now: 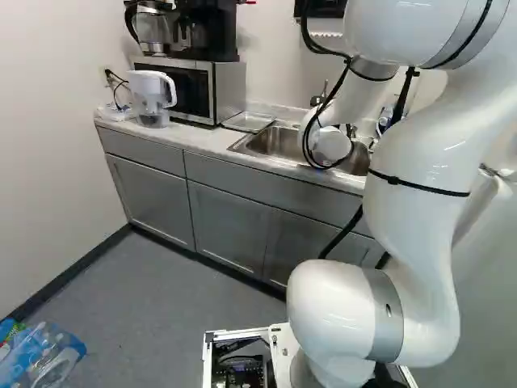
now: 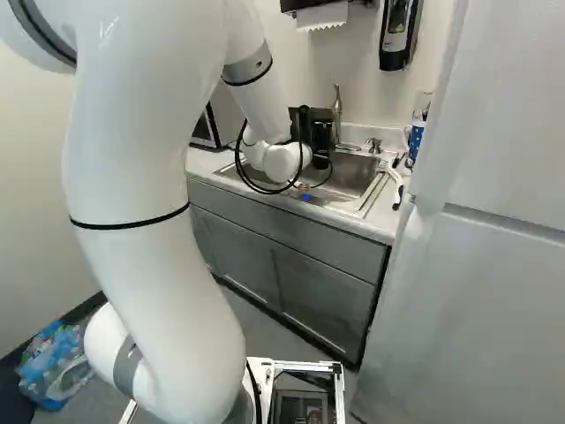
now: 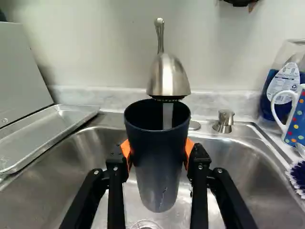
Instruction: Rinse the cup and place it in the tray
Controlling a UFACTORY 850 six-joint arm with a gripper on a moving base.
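In the right base view my gripper [image 2: 305,128] is partly hidden by the arm's wrist, over the sink. Seen from the wrist, the gripper [image 3: 157,155] has its orange pads against both sides of a dark, tapered cup [image 3: 159,157], shut on it. The cup is upright, its open mouth directly under the faucet head [image 3: 168,78]. A pale stream runs from the faucet down into the cup. The metal tray [image 3: 47,131] lies on the counter beside the sink [image 3: 228,162]; it also shows in the left base view as a flat tray [image 1: 249,121] near the microwave.
A polka-dot mug [image 3: 296,117], a blue soap bottle [image 3: 279,86] and a brush [image 3: 299,174] stand or lie beside the sink. The microwave [image 1: 190,87] and a water pitcher [image 1: 151,97] are on the counter. A tall white panel [image 2: 477,265] rises right of the counter.
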